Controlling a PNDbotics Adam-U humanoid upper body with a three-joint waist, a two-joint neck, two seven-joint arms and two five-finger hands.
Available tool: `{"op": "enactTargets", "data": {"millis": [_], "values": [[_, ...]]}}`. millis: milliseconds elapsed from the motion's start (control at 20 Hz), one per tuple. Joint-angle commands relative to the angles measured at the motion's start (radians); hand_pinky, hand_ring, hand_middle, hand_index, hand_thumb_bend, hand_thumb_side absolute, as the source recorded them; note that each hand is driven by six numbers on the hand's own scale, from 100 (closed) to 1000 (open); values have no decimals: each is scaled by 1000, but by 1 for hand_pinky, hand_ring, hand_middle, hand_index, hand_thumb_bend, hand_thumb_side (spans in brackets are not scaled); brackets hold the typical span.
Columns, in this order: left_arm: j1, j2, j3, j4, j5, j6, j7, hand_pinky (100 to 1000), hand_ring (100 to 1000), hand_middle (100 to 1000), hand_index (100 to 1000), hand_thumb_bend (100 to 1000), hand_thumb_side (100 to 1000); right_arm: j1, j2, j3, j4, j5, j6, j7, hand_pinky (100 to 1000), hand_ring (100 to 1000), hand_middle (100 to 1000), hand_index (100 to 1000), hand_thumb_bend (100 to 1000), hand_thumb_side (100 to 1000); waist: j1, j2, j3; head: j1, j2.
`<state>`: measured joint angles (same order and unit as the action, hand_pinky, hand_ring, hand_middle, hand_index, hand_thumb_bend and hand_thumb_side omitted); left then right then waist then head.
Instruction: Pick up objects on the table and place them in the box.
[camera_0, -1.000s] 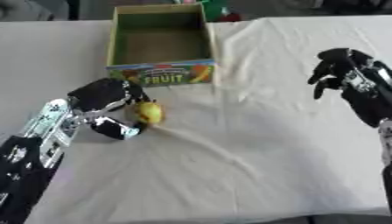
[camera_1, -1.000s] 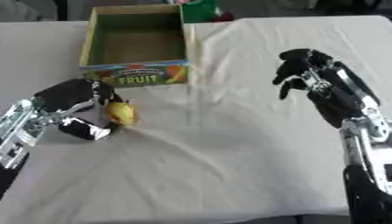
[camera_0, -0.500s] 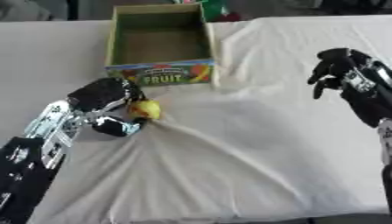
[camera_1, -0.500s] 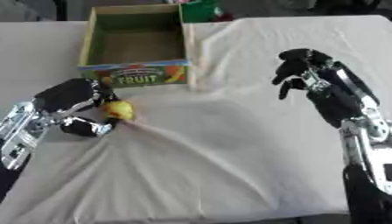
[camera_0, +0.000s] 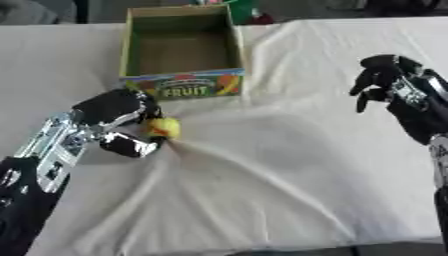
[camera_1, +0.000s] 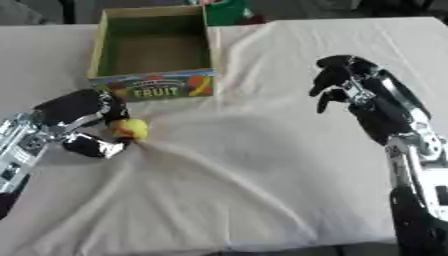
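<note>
The left hand (camera_0: 118, 120) has its fingers and thumb curled round a small yellow fruit (camera_0: 163, 127) just near of the box (camera_0: 131, 50), pinching cloth (camera_0: 289, 165) too. Lift straight up to shed the cloth, then carry far over the box wall. The right hand (camera_1: 346, 80) hangs at right, fingers curled, empty.

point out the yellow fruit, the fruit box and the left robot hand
small round yellow fruit (camera_0: 164, 127), left eye view, its top
green cardboard fruit box (camera_0: 182, 85), left eye view, printed front wall
left robot hand (camera_0: 114, 107), left eye view, black back
</note>
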<state>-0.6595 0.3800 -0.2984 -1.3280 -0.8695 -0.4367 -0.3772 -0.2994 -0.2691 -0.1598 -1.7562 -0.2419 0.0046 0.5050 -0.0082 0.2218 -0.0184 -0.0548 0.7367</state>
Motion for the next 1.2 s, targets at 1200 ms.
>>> {"op": "enactTargets", "data": {"millis": [1200], "values": [[-16,37,139,-181,303,188,58,419,378,374,577,100,241,-10,-12,-6,-8,2,-1,-6,391,575,550,751,100,491,0,-23,-2,-8,-10]]}}
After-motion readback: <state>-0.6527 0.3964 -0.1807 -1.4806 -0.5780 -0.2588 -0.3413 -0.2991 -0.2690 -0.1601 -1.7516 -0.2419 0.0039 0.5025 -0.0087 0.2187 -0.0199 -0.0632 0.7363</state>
